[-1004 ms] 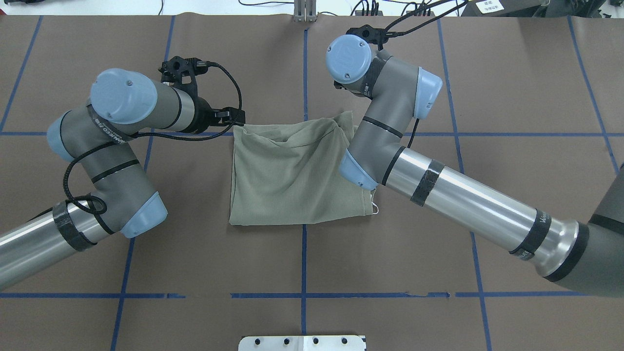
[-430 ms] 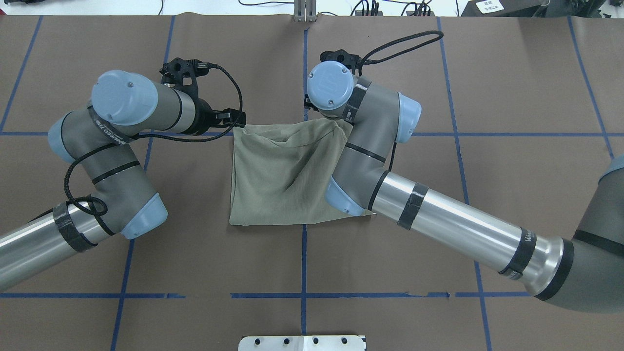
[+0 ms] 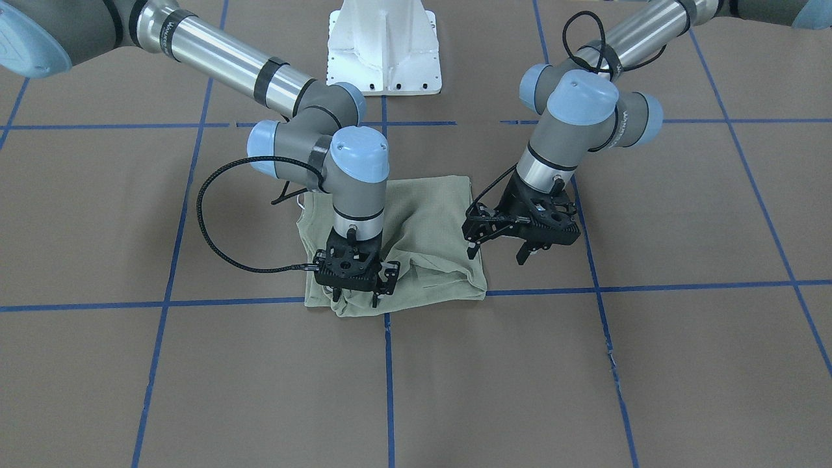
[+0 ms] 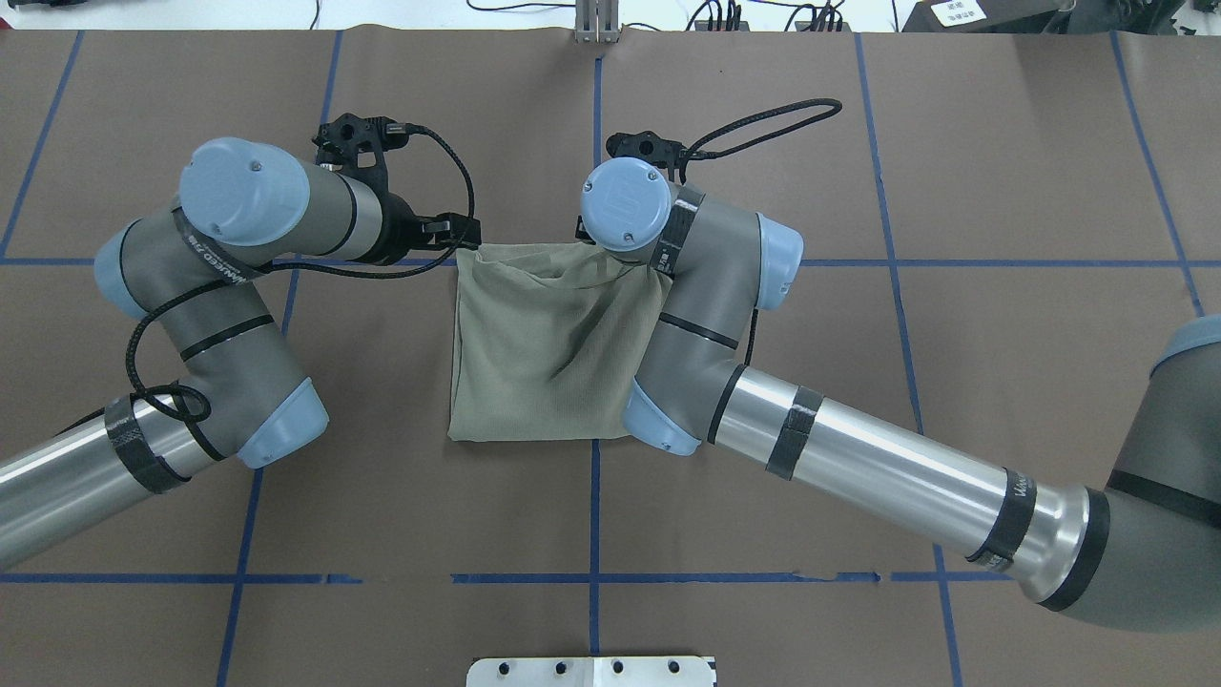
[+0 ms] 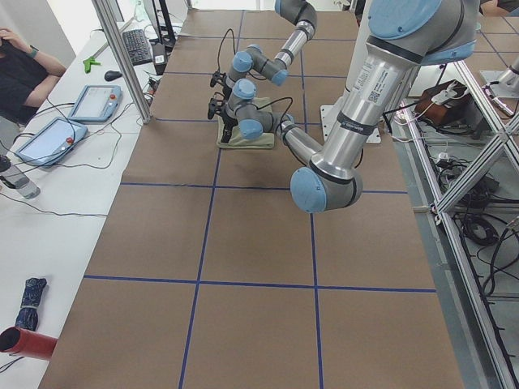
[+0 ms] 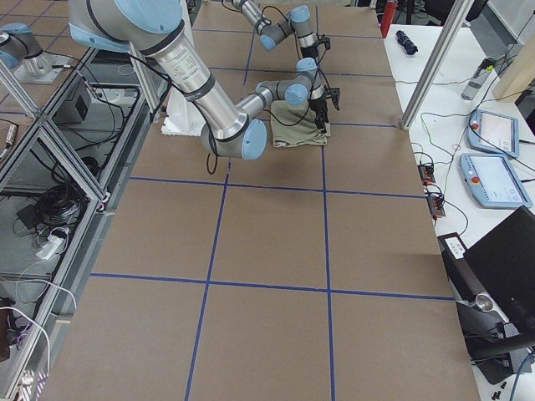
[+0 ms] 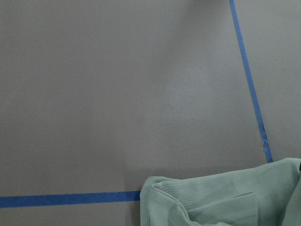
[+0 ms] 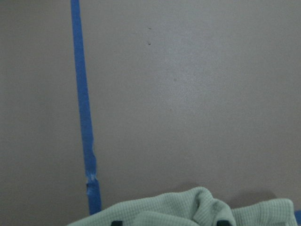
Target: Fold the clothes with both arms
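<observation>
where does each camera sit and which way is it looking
Front-facing: across the table, facing the robot, steeply down on the shirt; left arm, right arm, left gripper, right gripper, pedestal base.
Overhead: behind the robot, forward and down; both arms reach the shirt.
Exterior left: table's left end, along it; left arm near.
Exterior right: opposite end; right arm near.
Left wrist: down at table and shirt corner; no arm.
Right wrist: down at shirt edge; two fingertips.
Shared: overhead and front-facing show both arms, mirrored.

Right claw [image 3: 355, 298], pointing down, is closing on the shirt [image 3: 429, 214]; left claw [image 3: 496, 253] gapes open.
</observation>
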`<state>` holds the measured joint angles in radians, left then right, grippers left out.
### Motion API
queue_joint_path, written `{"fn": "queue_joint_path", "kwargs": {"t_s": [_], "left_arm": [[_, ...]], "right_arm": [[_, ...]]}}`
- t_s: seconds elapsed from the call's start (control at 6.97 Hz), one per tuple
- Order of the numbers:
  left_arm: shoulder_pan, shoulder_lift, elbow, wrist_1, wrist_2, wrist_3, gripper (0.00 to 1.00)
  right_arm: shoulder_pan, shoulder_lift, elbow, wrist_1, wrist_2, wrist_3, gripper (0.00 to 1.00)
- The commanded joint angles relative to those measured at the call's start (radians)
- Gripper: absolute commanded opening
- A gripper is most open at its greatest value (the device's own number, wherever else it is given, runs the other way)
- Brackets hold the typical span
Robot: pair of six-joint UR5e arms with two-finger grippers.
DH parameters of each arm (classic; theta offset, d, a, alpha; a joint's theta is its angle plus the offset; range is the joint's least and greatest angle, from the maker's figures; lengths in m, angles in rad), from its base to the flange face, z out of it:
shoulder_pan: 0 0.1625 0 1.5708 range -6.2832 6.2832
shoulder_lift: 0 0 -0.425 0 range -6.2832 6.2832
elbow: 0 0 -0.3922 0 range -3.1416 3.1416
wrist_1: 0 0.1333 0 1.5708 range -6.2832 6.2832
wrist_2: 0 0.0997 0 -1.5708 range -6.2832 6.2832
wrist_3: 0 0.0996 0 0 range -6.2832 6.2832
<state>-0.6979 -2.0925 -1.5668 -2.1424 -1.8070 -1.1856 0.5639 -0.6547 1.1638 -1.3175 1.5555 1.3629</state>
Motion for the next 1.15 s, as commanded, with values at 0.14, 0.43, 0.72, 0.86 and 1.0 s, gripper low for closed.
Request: {"fn": "queue_joint_path", "kwargs": {"t_s": [0.14,0.43,0.72,0.86,1.0], "left_arm": [[0.0,0.003,0.001,-0.001,0.0,0.0,1.0],[0.002,0.005,0.002,-0.001,0.002,0.0,1.0],[0.001,0.005,0.002,-0.001,0.002,0.0,1.0],[0.002,0.005,0.002,-0.001,0.002,0.0,1.0],[0.002,0.005,0.002,-0.001,0.002,0.0,1.0]], "right_arm": [[-0.001,-0.005,0.042,-0.008,-0.005,-0.008,0.61],[0.011,0.015,0.043,-0.006,-0.009,-0.071,0.61],[0.013,0.038,0.028,-0.008,-0.009,-0.067,0.61],[0.013,0.032,0.024,-0.008,-0.009,-0.082,0.61],[0.028,0.026,0.022,-0.006,-0.009,-0.15,0.6]]}}
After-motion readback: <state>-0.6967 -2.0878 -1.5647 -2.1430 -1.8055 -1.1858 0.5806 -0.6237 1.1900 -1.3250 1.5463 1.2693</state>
